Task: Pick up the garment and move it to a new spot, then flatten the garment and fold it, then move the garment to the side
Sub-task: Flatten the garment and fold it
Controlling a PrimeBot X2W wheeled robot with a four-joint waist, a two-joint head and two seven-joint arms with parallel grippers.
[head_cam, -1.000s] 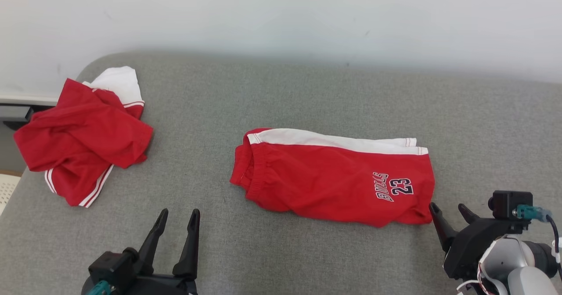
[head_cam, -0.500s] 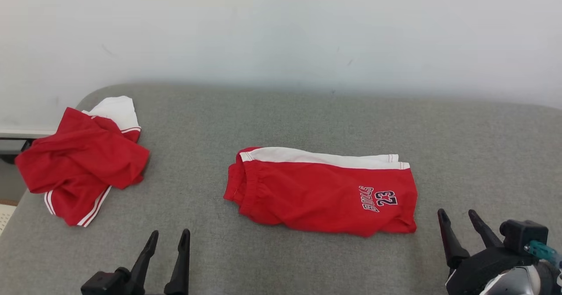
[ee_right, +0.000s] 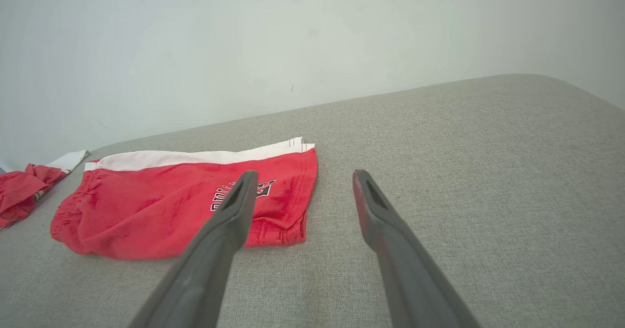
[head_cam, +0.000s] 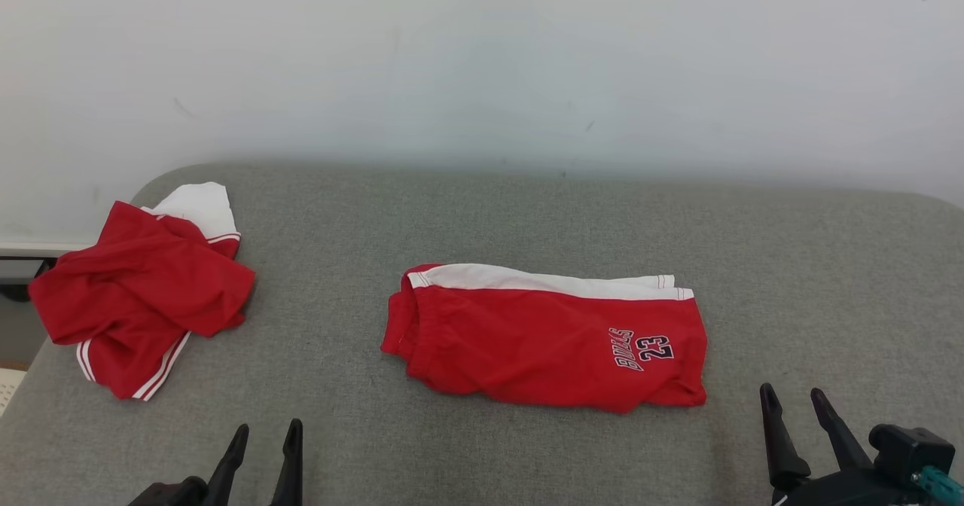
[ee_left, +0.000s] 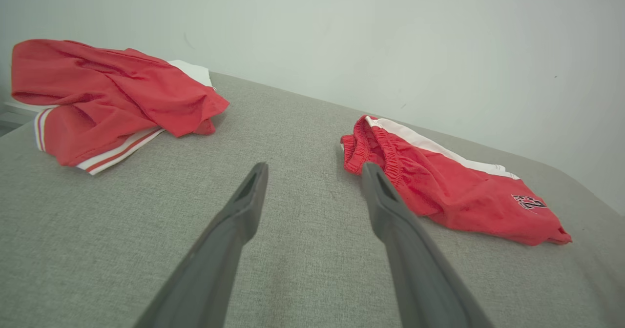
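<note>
Red shorts point(head_cam: 546, 340) with a white side stripe and a "BULLS 23" print lie folded flat in the middle of the grey padded surface point(head_cam: 527, 212). They also appear in the left wrist view point(ee_left: 439, 186) and the right wrist view point(ee_right: 171, 206). My left gripper point(head_cam: 267, 429) is open and empty near the bottom edge, left of the shorts. Its fingers frame bare fabric point(ee_left: 315, 169). My right gripper point(head_cam: 791, 393) is open and empty, just off the shorts' lower right corner without touching it point(ee_right: 305, 175).
A second red garment point(head_cam: 143, 295) with white trim lies crumpled at the surface's left edge point(ee_left: 107, 98). A white wall point(head_cam: 482, 62) rises behind the surface. Bare grey fabric stretches to the right of the shorts.
The head camera has shifted, so everything sits lower or further off. Both grippers have drawn back toward the bottom edge. The right fingertips are now farther from the shorts' corner.
</note>
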